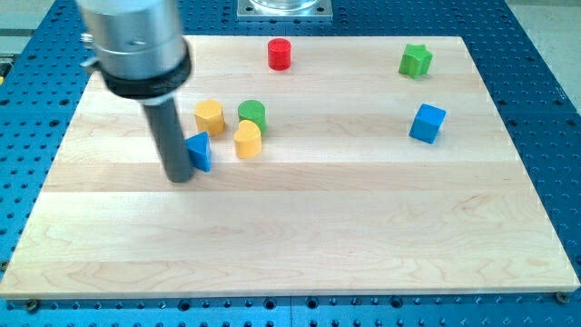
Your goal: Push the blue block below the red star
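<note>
Rod's housing (blurred) cut off above

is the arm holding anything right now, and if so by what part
Nothing is held: there is no claw, only a rod. My tip sits on the board right beside the blue triangular block, on that block's left in the view.

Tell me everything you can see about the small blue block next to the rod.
The blue block is a small, solid-looking piece with a glossy, painted look and a pointed top, roughly triangular. It rests on the wooden board, left of centre. My tip stands right at its left side, seemingly touching it. The yellow block lies close to its right, apart from it. A different blue cube sits far to the view's right.
</note>
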Robot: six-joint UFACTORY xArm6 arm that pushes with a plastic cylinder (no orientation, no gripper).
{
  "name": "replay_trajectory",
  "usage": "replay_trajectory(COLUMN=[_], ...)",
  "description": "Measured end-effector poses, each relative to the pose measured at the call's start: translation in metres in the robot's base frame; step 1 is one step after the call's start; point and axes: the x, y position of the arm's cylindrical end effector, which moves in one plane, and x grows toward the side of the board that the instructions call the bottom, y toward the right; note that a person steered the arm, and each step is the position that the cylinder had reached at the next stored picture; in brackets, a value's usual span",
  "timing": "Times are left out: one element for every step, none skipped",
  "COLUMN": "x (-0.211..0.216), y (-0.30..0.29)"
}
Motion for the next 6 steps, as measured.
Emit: replay_trajectory(x=[0.020,-0.003,-0.046,-0.039,-0.064,-0.067], y=[0.062,0.070,0.001,-0.053,-0.047,-0.047])
